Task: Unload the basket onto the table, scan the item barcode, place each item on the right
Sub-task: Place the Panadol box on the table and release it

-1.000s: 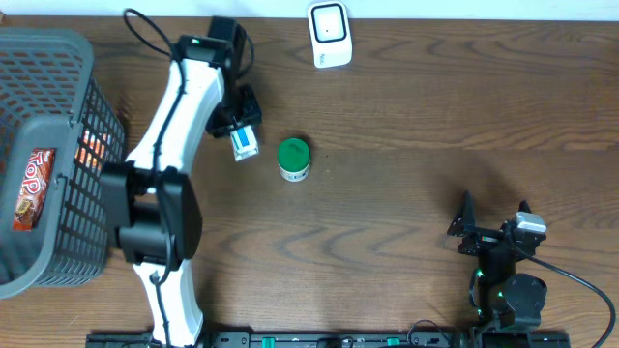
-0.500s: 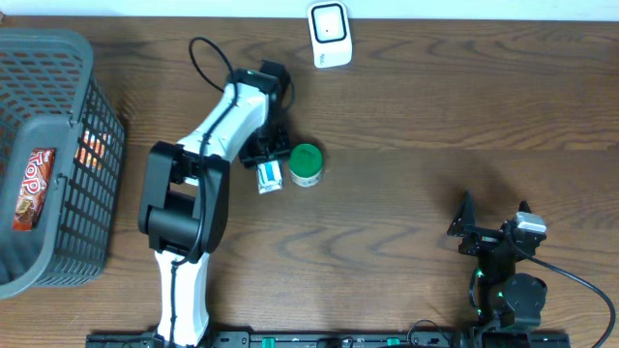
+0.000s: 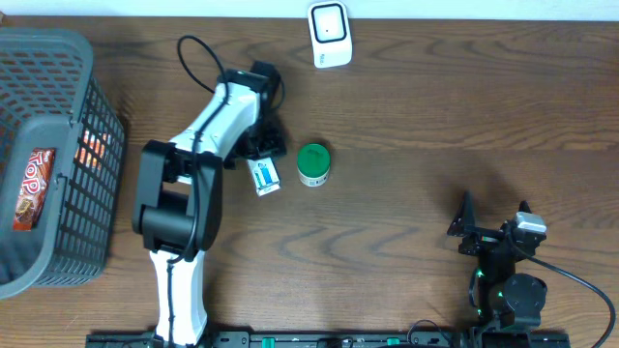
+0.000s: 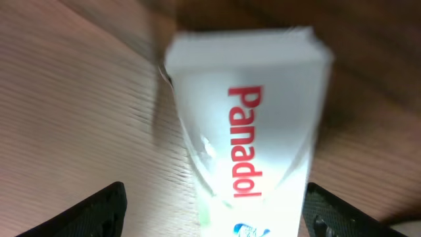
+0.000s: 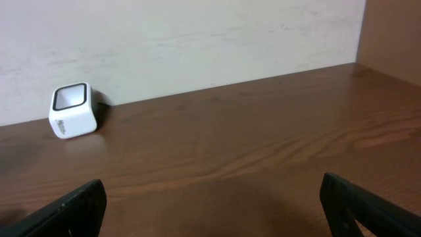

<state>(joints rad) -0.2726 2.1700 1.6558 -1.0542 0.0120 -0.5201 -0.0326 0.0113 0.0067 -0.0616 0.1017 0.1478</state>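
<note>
A white Panadol box (image 3: 265, 177) with blue print lies flat on the wooden table, just left of a green-lidded jar (image 3: 312, 164). My left gripper (image 3: 261, 147) stands open around the back part of the box. In the left wrist view the box (image 4: 253, 125) fills the space between the two black fingers (image 4: 105, 210); there is a gap on the left side, and I cannot tell whether the right finger touches it. The white barcode scanner (image 3: 330, 34) stands at the table's far edge. My right gripper (image 3: 491, 232) rests open and empty near the front right.
A grey plastic basket (image 3: 48, 87) with snack packets inside stands at the left edge. From the right wrist view the scanner (image 5: 72, 110) sits against the pale back wall, with bare table between it and my right gripper (image 5: 217, 210).
The left arm carried the box rightward to beside the green jar, which shifted slightly right. The jaws then opened, leaving the box on the table, and drew back a little.
</note>
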